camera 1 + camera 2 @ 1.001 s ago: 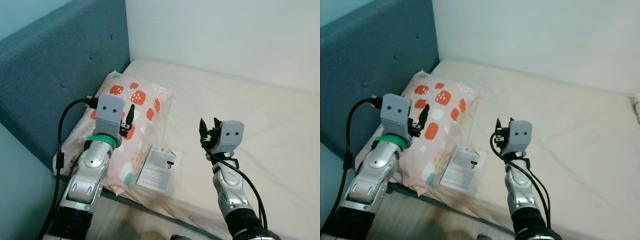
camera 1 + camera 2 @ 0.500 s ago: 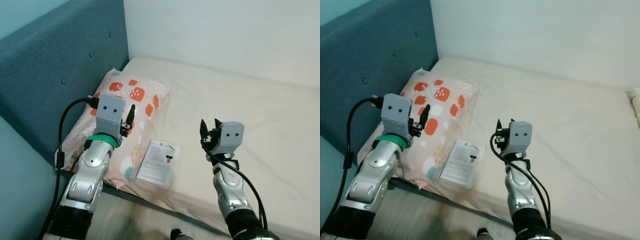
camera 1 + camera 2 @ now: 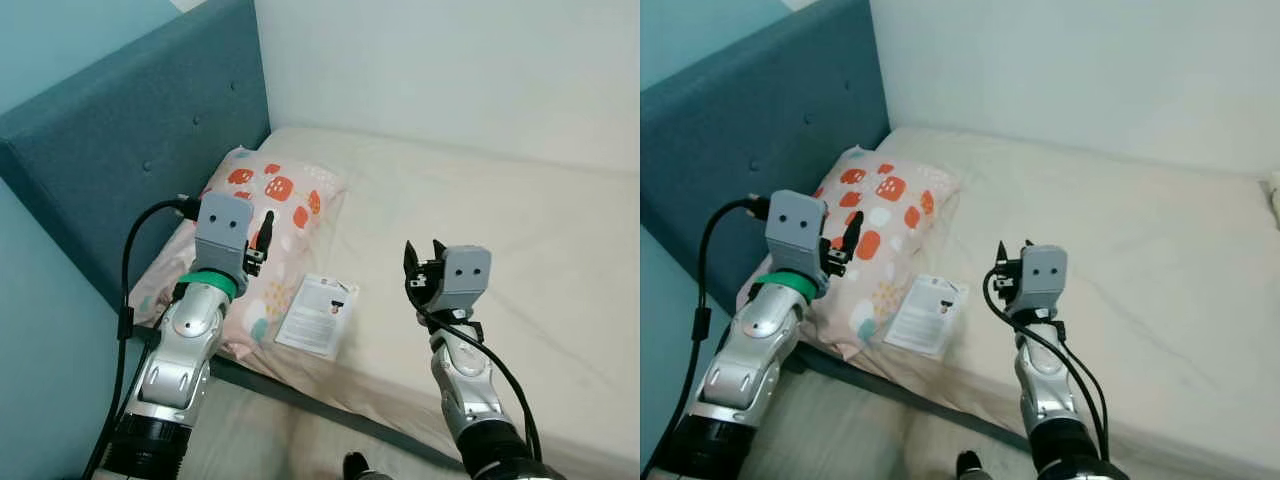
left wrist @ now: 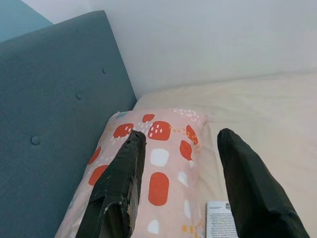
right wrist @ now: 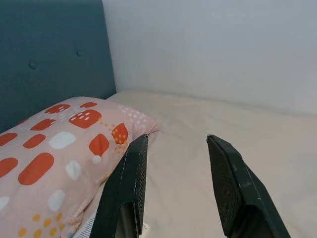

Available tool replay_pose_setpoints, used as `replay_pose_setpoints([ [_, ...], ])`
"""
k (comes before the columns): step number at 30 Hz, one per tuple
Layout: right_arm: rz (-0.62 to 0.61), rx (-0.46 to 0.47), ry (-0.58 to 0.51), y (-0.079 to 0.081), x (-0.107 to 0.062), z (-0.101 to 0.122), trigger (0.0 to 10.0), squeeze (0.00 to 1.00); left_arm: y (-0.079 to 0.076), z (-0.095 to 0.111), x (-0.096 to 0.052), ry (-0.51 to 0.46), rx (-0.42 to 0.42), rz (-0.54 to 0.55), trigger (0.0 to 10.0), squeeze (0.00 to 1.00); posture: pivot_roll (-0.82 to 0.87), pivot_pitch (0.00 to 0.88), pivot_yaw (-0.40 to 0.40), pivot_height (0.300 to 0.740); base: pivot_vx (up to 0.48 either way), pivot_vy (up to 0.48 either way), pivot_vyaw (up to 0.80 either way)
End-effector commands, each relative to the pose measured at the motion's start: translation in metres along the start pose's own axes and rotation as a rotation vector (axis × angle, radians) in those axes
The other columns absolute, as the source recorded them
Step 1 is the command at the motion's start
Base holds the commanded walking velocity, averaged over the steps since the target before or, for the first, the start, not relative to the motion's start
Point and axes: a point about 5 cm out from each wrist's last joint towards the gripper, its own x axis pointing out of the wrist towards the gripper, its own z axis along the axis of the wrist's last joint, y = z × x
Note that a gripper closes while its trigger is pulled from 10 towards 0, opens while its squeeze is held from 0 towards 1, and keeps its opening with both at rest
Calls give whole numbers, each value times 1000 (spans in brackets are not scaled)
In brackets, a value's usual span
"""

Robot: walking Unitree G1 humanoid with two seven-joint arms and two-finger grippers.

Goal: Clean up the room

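Against the teal padded headboard (image 3: 130, 150) lies one pink pillow with red-orange, white and teal blotches (image 3: 285, 200), resting at the head of a single bed with a cream sheet (image 3: 480, 230). One white printed leaflet (image 3: 318, 315) lies flat on the sheet, its edge touching the pillow's side near the bed's front edge. A pale wall (image 3: 450, 70) rises behind the bed, and the headboard shows tufted buttons.

Two silver arms reach forward, each ending in one tool. The left tool (image 3: 265, 228) hangs above the pillow's lower half, its two long black fingers (image 4: 121, 183) spread apart and empty; in the left wrist view the pillow shows between them and a corner of the leaflet appears just beside the far finger. A green band circles this arm's wrist and one black cable loops from its grey camera housing.

The right tool (image 3: 422, 262) is raised over the bare sheet, well apart from the leaflet and to its right. Its two black fingers (image 5: 228, 188) are also spread wide with nothing between them; the right wrist view looks along them toward the pillow and headboard corner.
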Motion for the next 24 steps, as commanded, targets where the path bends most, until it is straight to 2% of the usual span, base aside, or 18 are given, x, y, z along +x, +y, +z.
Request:
replay_pose_setpoints([
  [1,0,1,15,1,-4,-5,10000,0,1,-3,-2,14,8,1,10000,0,-65,42,72,740,-379,0,0],
  [7,-9,0,17,-1,-6,-6,10000,0,0,-2,1,13,9,-3,10000,0,-68,42,79,740,-402,0,0],
  [15,-8,3,20,0,-8,-7,10000,0,1,-4,2,32,51,15,10000,0,-68,46,80,740,0,0,0],
  [24,-10,4,21,1,-8,-7,10000,0,2,-5,3,38,55,16,10000,0,-68,48,82,740,461,0,0],
])
